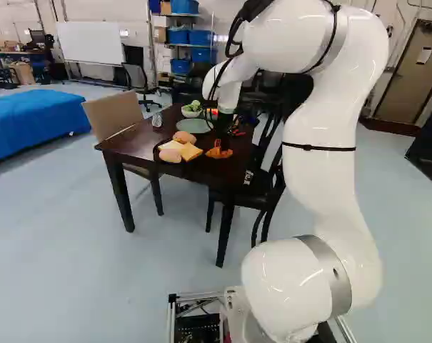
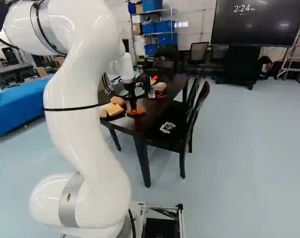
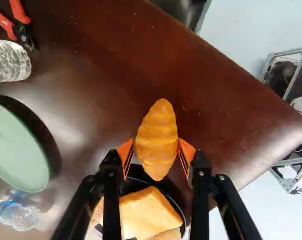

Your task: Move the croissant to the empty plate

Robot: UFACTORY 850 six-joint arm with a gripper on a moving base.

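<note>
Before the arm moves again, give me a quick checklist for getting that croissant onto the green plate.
1. Croissant between both pads of the gripper: ok, touched from two sides.
2. Croissant lifted off the table: cannot tell.
3. Green plate empty: ok.
4. Gripper above the green plate: not ok, it's off to one side.
5. Green plate's rim free of bottles: not ok, two bottles sit close by.

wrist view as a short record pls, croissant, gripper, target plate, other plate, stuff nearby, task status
croissant: between the two orange pads, touched from both sides
gripper: shut on the croissant
target plate: green plate, nothing on it
other plate: black plate, holding bread beside the gripper
nearby: two clear bottles, red-handled pliers
surface: dark wooden table
croissant clear of table: cannot tell
status: croissant not yet on the green plate
</note>
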